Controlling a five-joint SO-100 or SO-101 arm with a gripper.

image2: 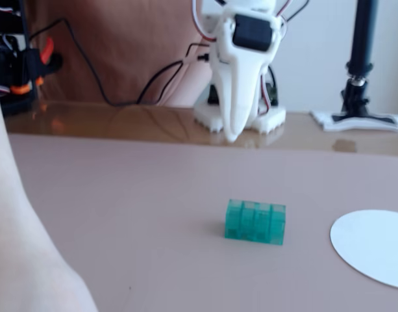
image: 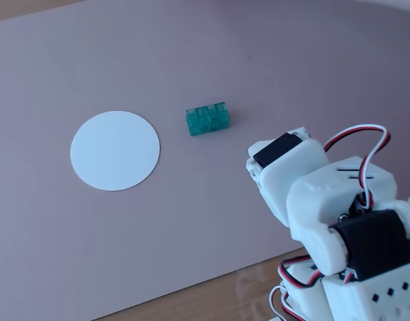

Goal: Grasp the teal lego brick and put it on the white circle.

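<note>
The teal lego brick (image: 207, 120) lies flat on the pinkish mat, just right of the white circle (image: 115, 150) in a fixed view. In another fixed view the brick (image2: 255, 221) sits mid-mat with the white circle (image2: 374, 246) at the right edge, partly cut off. My gripper (image2: 232, 134) hangs tip down over the mat, well behind the brick and touching nothing. Its jaws look closed together and empty. In a fixed view the white arm (image: 325, 200) fills the lower right, and the fingertips are hidden there.
A black stand on a white base (image2: 361, 71) is at the back right. Cables and an orange-and-black object (image2: 30, 62) are at the back left. A blurred pale shape (image2: 23, 227) covers the lower left corner. The wooden table (image: 211, 294) shows beyond the mat's edge.
</note>
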